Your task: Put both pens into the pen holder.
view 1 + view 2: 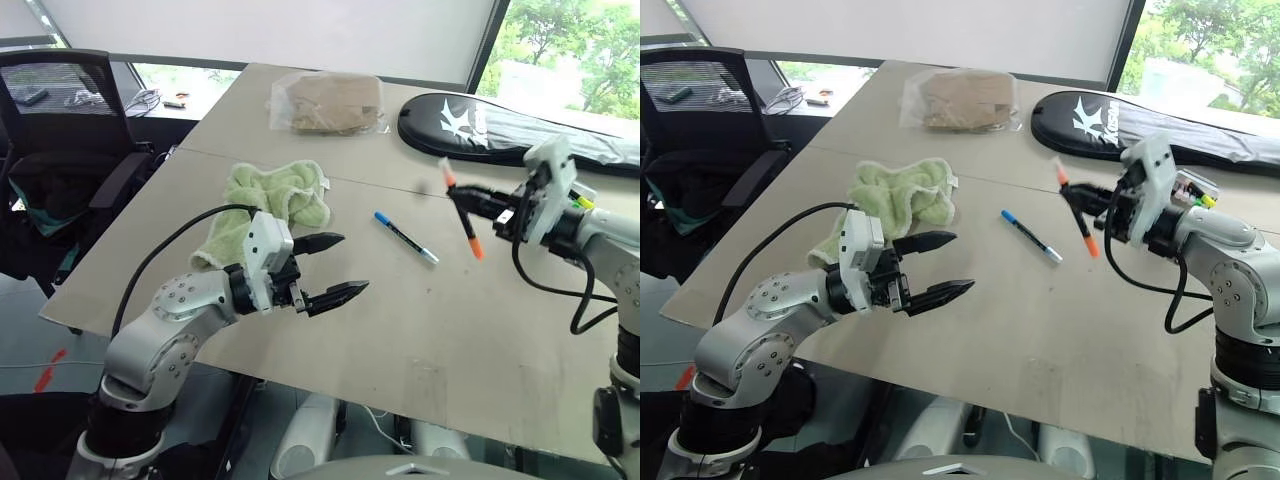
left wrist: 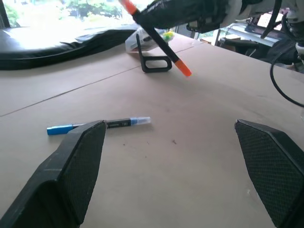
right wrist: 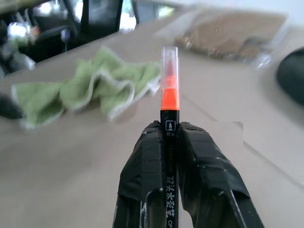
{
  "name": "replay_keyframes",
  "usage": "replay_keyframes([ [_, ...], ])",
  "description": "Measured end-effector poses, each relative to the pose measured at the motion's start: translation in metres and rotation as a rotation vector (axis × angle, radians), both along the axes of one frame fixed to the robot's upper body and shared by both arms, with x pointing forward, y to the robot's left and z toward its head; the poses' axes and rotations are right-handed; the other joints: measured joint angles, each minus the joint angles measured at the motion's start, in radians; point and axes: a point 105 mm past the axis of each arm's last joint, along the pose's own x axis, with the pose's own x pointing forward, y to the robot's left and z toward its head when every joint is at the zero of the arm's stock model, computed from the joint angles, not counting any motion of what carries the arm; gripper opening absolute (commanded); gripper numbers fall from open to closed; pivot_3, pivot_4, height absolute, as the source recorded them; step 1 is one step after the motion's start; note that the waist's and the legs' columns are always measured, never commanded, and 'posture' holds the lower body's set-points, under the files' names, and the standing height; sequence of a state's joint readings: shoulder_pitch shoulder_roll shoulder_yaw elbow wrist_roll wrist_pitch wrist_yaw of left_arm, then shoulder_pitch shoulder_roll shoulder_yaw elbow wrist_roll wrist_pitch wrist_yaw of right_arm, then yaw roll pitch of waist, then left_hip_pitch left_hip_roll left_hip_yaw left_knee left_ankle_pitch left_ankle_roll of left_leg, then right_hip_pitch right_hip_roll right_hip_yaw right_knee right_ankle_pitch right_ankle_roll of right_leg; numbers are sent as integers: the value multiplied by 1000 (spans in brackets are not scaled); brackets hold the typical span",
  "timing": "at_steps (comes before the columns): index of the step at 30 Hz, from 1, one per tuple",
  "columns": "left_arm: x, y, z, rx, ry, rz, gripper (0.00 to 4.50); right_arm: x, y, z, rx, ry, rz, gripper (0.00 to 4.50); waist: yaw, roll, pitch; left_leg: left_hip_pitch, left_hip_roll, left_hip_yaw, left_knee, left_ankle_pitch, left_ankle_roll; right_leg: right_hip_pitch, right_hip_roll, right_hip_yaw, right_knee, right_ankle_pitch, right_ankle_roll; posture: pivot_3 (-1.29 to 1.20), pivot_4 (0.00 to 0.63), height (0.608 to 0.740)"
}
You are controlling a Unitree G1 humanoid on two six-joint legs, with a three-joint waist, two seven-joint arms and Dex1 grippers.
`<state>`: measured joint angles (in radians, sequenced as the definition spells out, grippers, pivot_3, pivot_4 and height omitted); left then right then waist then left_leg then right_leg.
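On the tan table [image 1: 300,330] by the window, my right gripper [image 1: 478,208] is clamped on the orange-ended pen [image 1: 462,222], lifted. Next: carry it to the pen holder [image 2: 154,56] behind. My left gripper [image 1: 335,268] gapes empty; pen 2, the blue-capped pen [image 1: 405,237], lies between.

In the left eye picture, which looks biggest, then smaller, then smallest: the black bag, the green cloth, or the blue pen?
1. Black bag, running off the picture's edge
2. Green cloth
3. Blue-capped pen, smallest
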<state>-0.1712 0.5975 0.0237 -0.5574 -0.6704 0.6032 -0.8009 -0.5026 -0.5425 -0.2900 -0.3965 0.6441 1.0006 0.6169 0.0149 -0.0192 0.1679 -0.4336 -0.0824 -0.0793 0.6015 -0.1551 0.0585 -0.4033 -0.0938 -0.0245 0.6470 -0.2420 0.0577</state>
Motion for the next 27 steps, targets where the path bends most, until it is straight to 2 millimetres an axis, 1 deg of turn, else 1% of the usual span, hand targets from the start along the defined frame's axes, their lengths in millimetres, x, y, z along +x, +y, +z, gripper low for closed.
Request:
replay_keyframes([
  [1,2,-5,3,-32,-3,-4,4500,16,-11,15,108,-79,-103,105,-2,1,1,0,0,1,0,0,0,1,0,2,0,1,0,0,150,740],
  [4,12,-10,6,-64,-9,-3,4500,51,-39,39,231,-255,-378,105,-3,2,1,2,0,1,0,0,0,1,4,3,1,2,-1,0,150,740],
  [6,18,-14,13,-82,-36,-6,4500,70,-61,47,252,-361,-573,105,-3,2,1,2,0,2,0,1,-1,1,7,3,1,3,-1,0,150,740],
  [7,20,-13,14,-81,-44,0,4500,75,-70,48,244,-402,-638,105,-3,2,1,2,0,2,0,4,-5,1,7,4,1,3,-1,0,150,740],
  [9,23,-12,14,-81,-44,10,4500,80,-76,44,193,-462,-695,105,-3,2,1,2,0,3,-1,4,-6,0,8,6,1,3,-1,0,150,740],
  [12,25,-10,12,-74,-47,23,4500,84,-71,40,53,-566,-694,105,-11,3,1,1,0,7,-4,4,-6,-4,8,10,1,3,-1,0,150,740],
  [16,25,-7,9,-76,-40,44,4500,77,-65,48,-78,-693,-609,105,-23,3,1,1,0,7,-4,4,-6,-4,7,10,1,3,-1,0,150,740],
  [17,24,-7,7,-76,-32,51,4500,74,-64,47,-130,-720,-570,105,-25,3,1,1,0,7,-4,4,-6,-4,7,10,2,3,-1,0,150,740],
  [18,24,-6,6,-76,-30,54,4500,73,-64,45,-155,-723,-553,105,-26,3,1,2,0,7,-4,4,-6,-4,8,10,2,3,-1,0,150,740],
  [19,22,-6,5,-76,-27,56,4500,72,-64,38,-227,-723,-496,105,-27,3,2,2,0,7,-4,3,-3,-3,7,11,2,3,-1,0,150,740],
  [22,21,-5,3,-72,-26,60,4500,71,-63,27,-318,-706,-411,105,-27,4,2,2,0,7,-2,2,-1,-3,8,11,2,3,-1,0,150,740],
  [24,21,-4,3,-67,-33,63,4500,69,-67,22,-400,-701,-348,105,-26,4,2,3,1,6,-1,1,-1,-2,7,11,2,3,-3,0,150,740],
  [27,21,-4,4,-66,-40,63,4500,70,-71,14,-468,-683,-285,105,-28,4,2,4,1,6,0,1,-1,-1,7,11,2,3,-3,0,150,740],
])
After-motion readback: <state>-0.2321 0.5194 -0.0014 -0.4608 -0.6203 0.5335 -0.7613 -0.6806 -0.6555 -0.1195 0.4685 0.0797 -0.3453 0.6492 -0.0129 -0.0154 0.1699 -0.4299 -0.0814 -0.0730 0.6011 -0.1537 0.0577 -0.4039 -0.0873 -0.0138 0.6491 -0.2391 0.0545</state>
